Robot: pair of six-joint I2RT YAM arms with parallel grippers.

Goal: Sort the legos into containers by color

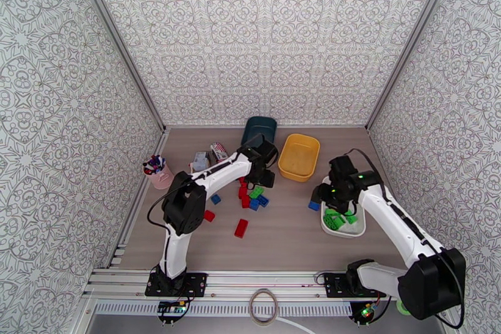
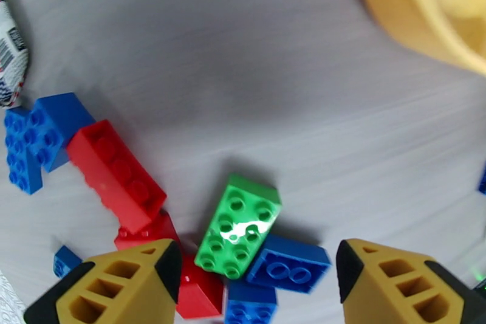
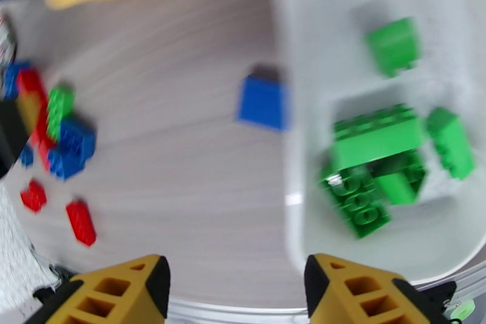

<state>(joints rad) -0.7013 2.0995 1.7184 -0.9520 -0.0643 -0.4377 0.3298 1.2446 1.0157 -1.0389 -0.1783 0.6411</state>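
Observation:
Red, blue and green legos lie in a loose pile (image 1: 250, 196) at mid-table. My left gripper (image 1: 264, 180) hangs open just above it; in the left wrist view its yellow fingers (image 2: 130, 286) flank a green brick (image 2: 240, 225) lying on blue and red ones, with nothing gripped. My right gripper (image 1: 322, 194) stands open and empty (image 3: 234, 289) at the left edge of the white tray (image 1: 343, 234), which holds several green bricks (image 3: 376, 161). A lone blue brick (image 3: 262, 102) sits on the table beside the tray wall. The yellow bin (image 1: 299, 155) and the dark teal bin (image 1: 262, 125) stand behind.
Loose red bricks (image 1: 241, 227) and a blue one (image 1: 215, 198) lie nearer the front. A pink cup of pens (image 1: 158, 172), a striped packet (image 1: 219, 152) and a small white gadget (image 1: 200, 161) stand at the back left. Patterned walls enclose three sides.

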